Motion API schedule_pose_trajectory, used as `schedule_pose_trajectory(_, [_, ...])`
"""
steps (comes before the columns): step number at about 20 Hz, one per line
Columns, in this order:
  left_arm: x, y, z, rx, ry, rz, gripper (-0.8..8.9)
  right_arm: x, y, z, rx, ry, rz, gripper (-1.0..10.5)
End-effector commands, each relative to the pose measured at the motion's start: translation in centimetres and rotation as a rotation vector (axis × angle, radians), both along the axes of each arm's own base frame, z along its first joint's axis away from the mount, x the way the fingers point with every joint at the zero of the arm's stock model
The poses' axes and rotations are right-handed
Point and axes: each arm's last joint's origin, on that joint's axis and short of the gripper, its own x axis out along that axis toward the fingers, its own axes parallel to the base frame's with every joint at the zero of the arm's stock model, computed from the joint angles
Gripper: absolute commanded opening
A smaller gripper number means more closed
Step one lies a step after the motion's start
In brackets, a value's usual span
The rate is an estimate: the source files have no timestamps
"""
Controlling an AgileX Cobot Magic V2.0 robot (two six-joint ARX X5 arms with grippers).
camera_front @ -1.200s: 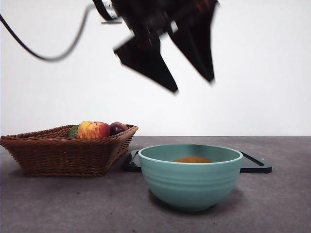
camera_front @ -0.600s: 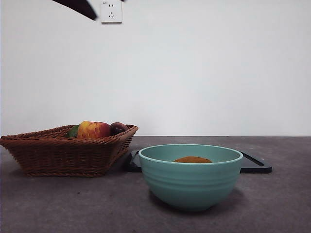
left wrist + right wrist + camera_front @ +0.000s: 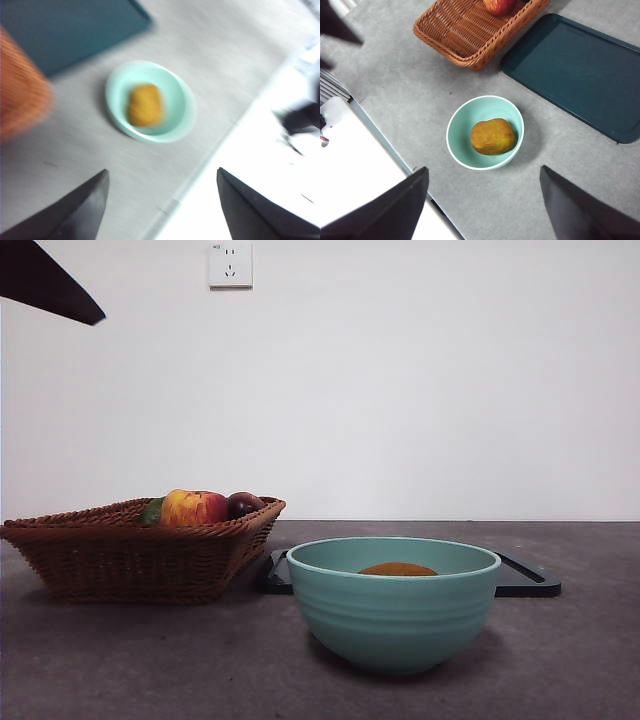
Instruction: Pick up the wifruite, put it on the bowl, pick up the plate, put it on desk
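The orange-brown wifruite [image 3: 398,569] lies inside the teal-green bowl [image 3: 392,615], which stands on the grey desk [image 3: 150,660]. Both wrist views look down on it from high up: the blurred left wrist view shows the wifruite [image 3: 145,104] in the bowl [image 3: 187,107], and the right wrist view shows the wifruite [image 3: 493,136] in the bowl [image 3: 457,135]. My left gripper [image 3: 160,200] is open and empty. My right gripper [image 3: 482,200] is open and empty. In the front view only a black jaw tip [image 3: 50,285] shows at the top left corner. No plate shows.
A brown wicker basket [image 3: 130,555] stands left of the bowl and holds a red-yellow apple [image 3: 192,508] and a dark purple fruit [image 3: 243,504]. A flat black tray [image 3: 525,580] lies behind the bowl. The right wrist view shows the basket [image 3: 465,30], the tray [image 3: 580,75] and the table's near edge.
The open gripper that hung above the bowl has risen and swung away to the top left corner. The wifruite and bowl have not moved.
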Motion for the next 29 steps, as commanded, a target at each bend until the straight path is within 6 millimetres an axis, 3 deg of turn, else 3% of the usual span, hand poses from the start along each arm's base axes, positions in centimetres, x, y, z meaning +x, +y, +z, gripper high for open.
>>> schedule_pose_trajectory(1, [-0.2, -0.2, 0.1, -0.016, 0.002, -0.060, 3.42, 0.3, 0.2, 0.4, 0.007, -0.004, -0.003, 3.6])
schedule_pose_trajectory(13, [-0.2, -0.2, 0.1, -0.014, 0.005, -0.059, 3.42, 1.1, 0.5, -0.5, 0.023, 0.123, -0.059, 3.6])
schedule_pose_trajectory(22, [-0.2, -0.2, 0.1, -0.014, 0.005, -0.060, 3.42, 4.4, 4.4, -8.3, 0.044, 0.275, -0.097, 3.6])
schedule_pose_trajectory(27, [-0.2, -0.2, 0.1, -0.014, 0.004, -0.059, 3.42, 6.0, 6.7, -10.6, -0.093, 0.245, -0.143, 3.5])
schedule_pose_trajectory(29, [-0.2, -0.2, 0.1, -0.013, 0.004, -0.059, 3.42, 6.7, 7.6, -11.4, -0.115, 0.238, -0.153, 2.5])
